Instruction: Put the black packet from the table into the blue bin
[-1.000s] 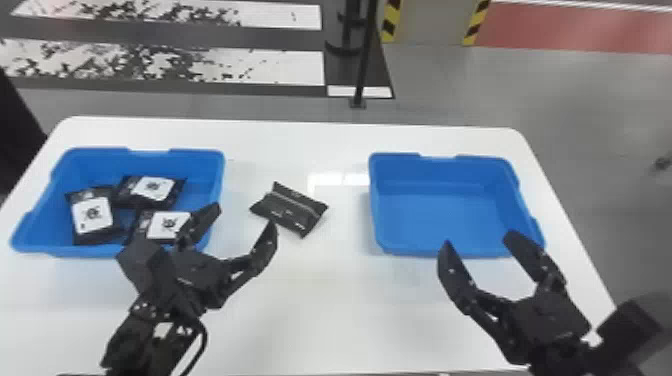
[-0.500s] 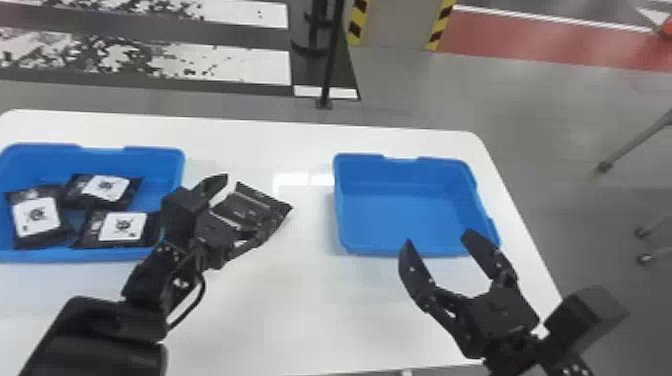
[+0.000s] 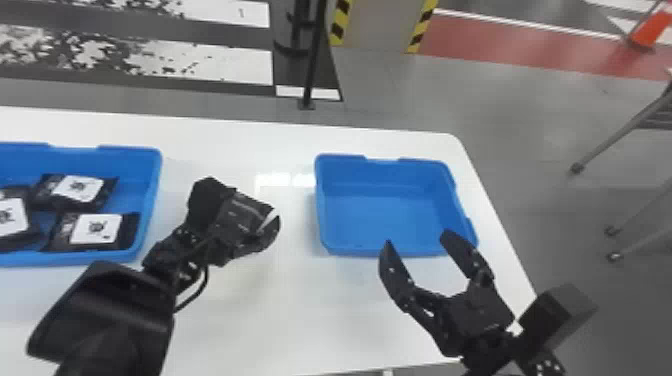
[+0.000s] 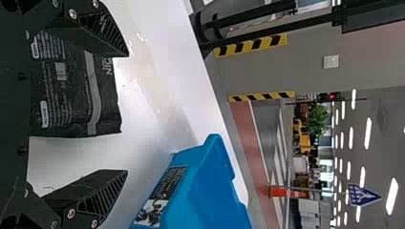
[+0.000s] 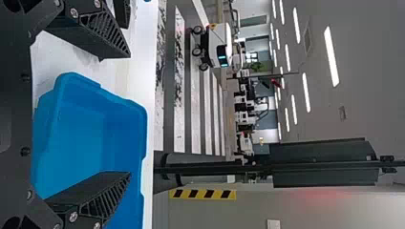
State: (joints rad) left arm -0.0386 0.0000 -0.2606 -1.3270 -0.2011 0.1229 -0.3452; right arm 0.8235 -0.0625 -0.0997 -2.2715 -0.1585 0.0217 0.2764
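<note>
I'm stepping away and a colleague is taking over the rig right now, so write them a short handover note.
Left gripper: open, fingers on either side of the black packet, with a gap between it and one finger.
Right gripper: open, by the near edge of the right-hand blue bin.
Left-hand blue bin: holds three black packets.
Done: left gripper placed around the packet.
Left: grip it, lift it, release it in the bin, probably the right-hand one; confirm which.
</note>
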